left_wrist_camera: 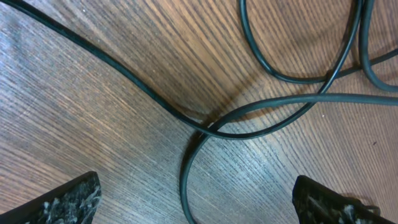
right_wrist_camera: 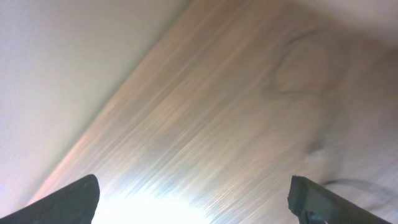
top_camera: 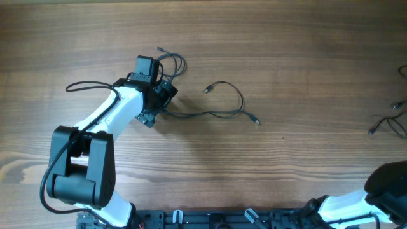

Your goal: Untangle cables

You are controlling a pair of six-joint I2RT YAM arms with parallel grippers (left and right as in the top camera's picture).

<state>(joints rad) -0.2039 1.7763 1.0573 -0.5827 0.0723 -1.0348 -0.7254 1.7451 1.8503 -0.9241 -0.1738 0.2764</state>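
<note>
a: where are the cables [top_camera: 242, 100]?
b: in loose loops on the table [top_camera: 286, 51], left of its middle and nearer the far edge. a few more strands [top_camera: 372, 130] lie at the right edge.
a: and the left gripper [left_wrist_camera: 198, 202]?
b: over the left end of the loops, fingers [left_wrist_camera: 68, 200] spread wide, nothing clamped.
a: the right gripper [right_wrist_camera: 196, 199]?
b: also spread wide, over blurred table. its arm [top_camera: 388, 187] is at the near right corner.

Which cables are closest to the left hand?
The looping cables in the middle, right under the left hand; the other strands lie far off at the right edge.
</note>
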